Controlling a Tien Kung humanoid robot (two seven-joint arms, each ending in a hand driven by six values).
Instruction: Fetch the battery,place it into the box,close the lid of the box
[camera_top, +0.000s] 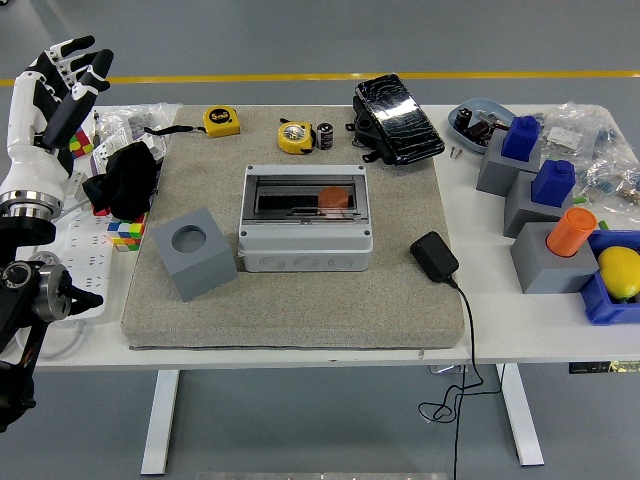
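Observation:
A small dark cylindrical battery (325, 136) stands at the back of the grey mat (300, 300), right beside a yellow tape measure (295, 136). The grey box (305, 218) sits mid-mat; its clear lid lies down over the top, and something orange (334, 197) shows through it. My left hand (62, 72) is raised at the picture's far left edge, off the mat and well away from box and battery. Its fingers are spread and hold nothing. The right arm is out of view.
A grey cube with a round hole (193, 251) stands left of the box, a black adapter with its cord (434, 256) to its right. A black case (398, 118), a second tape measure (222, 121), a black cloth (126, 180), colour cubes and grey-and-blue blocks (520, 160) surround the mat.

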